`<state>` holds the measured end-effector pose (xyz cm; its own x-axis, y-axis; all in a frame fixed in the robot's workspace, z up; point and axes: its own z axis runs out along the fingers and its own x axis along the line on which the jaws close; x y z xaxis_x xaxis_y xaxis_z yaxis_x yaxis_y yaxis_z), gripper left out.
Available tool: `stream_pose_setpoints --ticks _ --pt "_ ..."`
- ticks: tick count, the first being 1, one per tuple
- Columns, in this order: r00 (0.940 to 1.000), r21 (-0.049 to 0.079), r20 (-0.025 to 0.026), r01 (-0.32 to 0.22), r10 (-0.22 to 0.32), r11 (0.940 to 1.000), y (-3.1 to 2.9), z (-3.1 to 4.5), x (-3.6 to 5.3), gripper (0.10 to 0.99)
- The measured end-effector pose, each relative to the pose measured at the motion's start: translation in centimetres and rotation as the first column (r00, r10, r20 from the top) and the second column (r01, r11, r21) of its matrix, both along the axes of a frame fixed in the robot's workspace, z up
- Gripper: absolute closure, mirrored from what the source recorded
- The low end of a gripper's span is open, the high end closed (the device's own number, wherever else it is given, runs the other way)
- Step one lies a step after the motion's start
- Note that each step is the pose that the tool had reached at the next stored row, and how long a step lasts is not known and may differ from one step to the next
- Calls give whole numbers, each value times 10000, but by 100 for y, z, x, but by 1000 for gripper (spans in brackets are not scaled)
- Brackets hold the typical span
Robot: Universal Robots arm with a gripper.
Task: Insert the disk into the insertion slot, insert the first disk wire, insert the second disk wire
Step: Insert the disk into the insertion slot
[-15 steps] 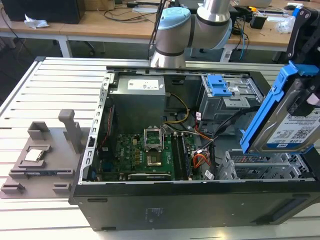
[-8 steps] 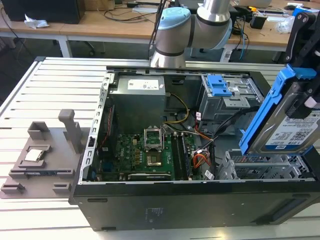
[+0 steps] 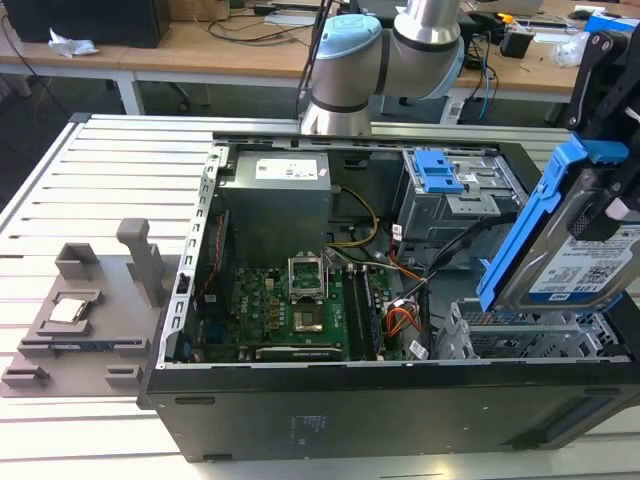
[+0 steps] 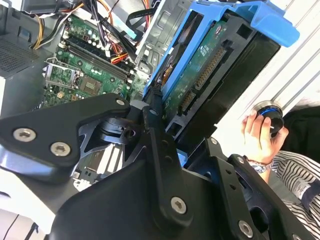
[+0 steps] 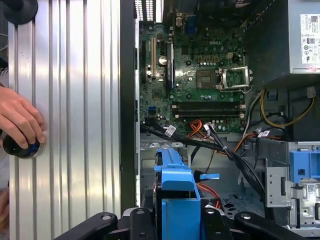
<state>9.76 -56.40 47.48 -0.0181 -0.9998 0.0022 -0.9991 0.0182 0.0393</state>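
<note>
Insertion of the disk looks unfinished: the black gripper [image 4: 175, 131] clamps the blue-caddied silver hard drive [image 3: 585, 255], tilted just above the perforated silver drive cage [image 3: 500, 340] at the black computer case [image 3: 350, 420] corner, and probably needs levelling with that opening.

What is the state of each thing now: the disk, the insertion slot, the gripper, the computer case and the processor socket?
disk: held in the air, tilted, not yet in the slot
insertion slot: empty
gripper: shut on the disk
computer case: lying on its side, side panel off
processor socket: cover flipped open
</note>
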Motion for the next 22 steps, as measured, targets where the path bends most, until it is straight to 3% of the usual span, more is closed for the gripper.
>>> stream_pose_setpoints --ticks 22 --pt "10000 -12 0 0 0 10000 11 -175 9 722"
